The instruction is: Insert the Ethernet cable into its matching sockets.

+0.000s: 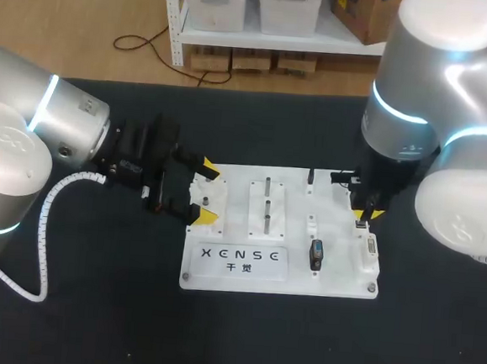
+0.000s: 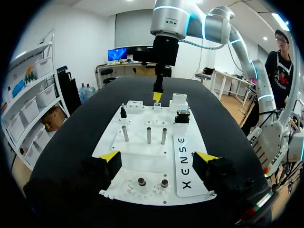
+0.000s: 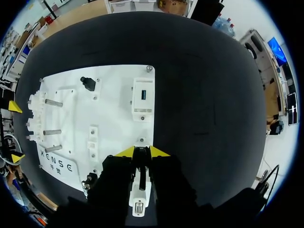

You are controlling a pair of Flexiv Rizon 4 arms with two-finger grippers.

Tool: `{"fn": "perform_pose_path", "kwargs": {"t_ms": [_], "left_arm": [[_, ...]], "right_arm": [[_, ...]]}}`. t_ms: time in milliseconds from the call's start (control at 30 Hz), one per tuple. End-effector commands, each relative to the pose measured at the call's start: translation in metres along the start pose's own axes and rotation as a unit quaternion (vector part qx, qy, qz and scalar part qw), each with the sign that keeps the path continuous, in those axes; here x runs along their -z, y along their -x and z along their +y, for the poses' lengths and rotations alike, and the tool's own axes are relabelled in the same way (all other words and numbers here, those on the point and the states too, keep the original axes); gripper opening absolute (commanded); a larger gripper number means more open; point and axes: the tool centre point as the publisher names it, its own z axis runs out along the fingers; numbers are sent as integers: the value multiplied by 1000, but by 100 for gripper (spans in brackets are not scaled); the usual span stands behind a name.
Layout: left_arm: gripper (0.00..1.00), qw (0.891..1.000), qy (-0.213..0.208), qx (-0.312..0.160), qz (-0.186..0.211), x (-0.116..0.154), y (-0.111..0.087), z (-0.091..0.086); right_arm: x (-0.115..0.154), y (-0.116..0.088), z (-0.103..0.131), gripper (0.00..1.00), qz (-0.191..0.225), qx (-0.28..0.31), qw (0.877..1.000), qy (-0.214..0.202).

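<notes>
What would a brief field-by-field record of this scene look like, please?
Table: dark surface
Board: white, flat on the table
Left gripper: open, at the board's left edge
Right gripper: low over the board's right side, beside a white port block
Pegs: three metal, upright mid-board

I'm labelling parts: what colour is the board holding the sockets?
White. The board shows best in the head view.

The white board (image 1: 330,285) looks smooth plastic; its 3 pegs (image 2: 148,135) are dull metal; the table (image 1: 90,305) is matt black.
</notes>
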Motion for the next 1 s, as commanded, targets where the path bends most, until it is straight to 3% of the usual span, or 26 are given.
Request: {"fn": "perform_pose_path", "kwargs": {"t_ms": [33,1000], "left_arm": [[100,1000,2,-1,-2,0,-1,-1],[100,1000,2,-1,-2,0,-1,-1]], "right_arm": [[-4,0,-3,0,3,-1,1000,0],[-3,-1,-1,0,11,-5,1000,6]]}}
